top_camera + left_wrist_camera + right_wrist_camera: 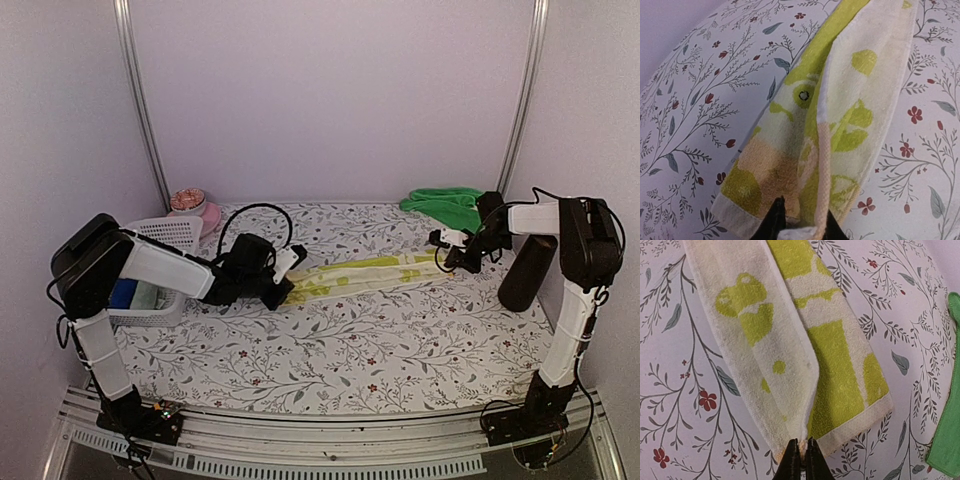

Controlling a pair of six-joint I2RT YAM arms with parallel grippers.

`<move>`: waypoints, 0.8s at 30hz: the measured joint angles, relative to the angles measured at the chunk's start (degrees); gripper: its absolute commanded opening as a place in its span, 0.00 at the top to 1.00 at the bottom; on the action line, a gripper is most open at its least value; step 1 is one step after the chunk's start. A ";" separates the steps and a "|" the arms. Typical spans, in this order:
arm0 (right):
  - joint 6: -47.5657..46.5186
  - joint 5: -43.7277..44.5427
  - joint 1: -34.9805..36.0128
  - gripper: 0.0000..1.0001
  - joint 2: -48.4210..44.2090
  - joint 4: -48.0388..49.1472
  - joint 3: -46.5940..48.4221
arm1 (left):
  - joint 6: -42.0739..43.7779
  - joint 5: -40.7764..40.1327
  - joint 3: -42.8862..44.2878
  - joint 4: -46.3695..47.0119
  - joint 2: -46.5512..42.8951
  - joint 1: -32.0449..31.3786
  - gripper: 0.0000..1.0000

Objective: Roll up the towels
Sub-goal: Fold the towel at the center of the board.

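The yellow-lime towel (370, 270) lies on the floral tabletop as a long strip folded lengthwise, stretched between my two grippers. My left gripper (285, 283) holds its left end. In the left wrist view the towel (840, 100) runs away from the gripper (800, 231), which is shut on the towel's hem and raised fold. My right gripper (450, 262) is at the right end. In the right wrist view that gripper (802, 456) pinches the folded edge of the towel (835, 365). The plain green towel (445, 205) lies bunched at the back right, and its edge (947, 440) shows beside the right gripper.
A white mesh basket (165, 235) stands at the left behind my left arm, with a pink bowl (207, 215) beyond it. A dark brown cylinder (527, 272) stands at the right edge near my right arm. White walls enclose the table.
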 measured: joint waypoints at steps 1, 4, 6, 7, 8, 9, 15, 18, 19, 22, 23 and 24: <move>0.13 0.04 0.04 0.97 0.00 -0.17 0.07 | 0.00 0.00 0.00 -0.11 0.00 0.00 0.89; 0.31 0.04 0.20 0.98 0.00 -0.61 0.63 | 0.02 -0.04 0.02 -0.35 0.00 -0.02 0.97; 0.35 0.02 0.20 0.98 0.00 -0.61 1.20 | 0.20 -0.07 0.02 -0.52 0.00 -0.02 1.00; 0.48 0.04 0.20 0.98 0.00 -0.68 1.55 | 0.15 -0.07 0.02 -0.61 0.00 -0.02 1.00; 0.55 0.04 0.20 0.98 0.00 -0.72 1.88 | 0.15 -0.07 0.02 -0.63 0.00 -0.04 0.99; 0.68 0.04 0.20 0.97 0.00 -0.74 2.12 | 0.22 -0.07 0.02 -0.63 0.00 -0.04 0.93; 0.92 0.96 0.20 0.97 -0.02 -0.96 3.30 | 0.39 0.44 0.02 -0.76 -0.11 -0.09 0.82; 0.94 1.22 0.20 0.97 -0.02 -1.03 3.50 | 0.46 0.94 0.02 -1.09 -0.59 -0.09 0.83; 0.94 1.31 0.20 0.97 -0.02 -1.05 3.52 | 0.48 1.22 0.02 -1.09 -0.85 -0.09 0.83; 0.96 1.36 0.20 0.97 -0.02 -1.20 3.67 | 0.66 1.77 0.02 -1.31 -1.33 -0.09 0.83; 0.96 1.38 0.20 0.97 -0.02 -1.27 3.69 | 0.68 1.90 0.02 -1.44 -1.44 -0.09 0.83; 0.96 1.40 0.20 0.97 -0.02 -1.29 3.69 | 0.79 2.01 0.02 -1.51 -1.60 -0.09 0.84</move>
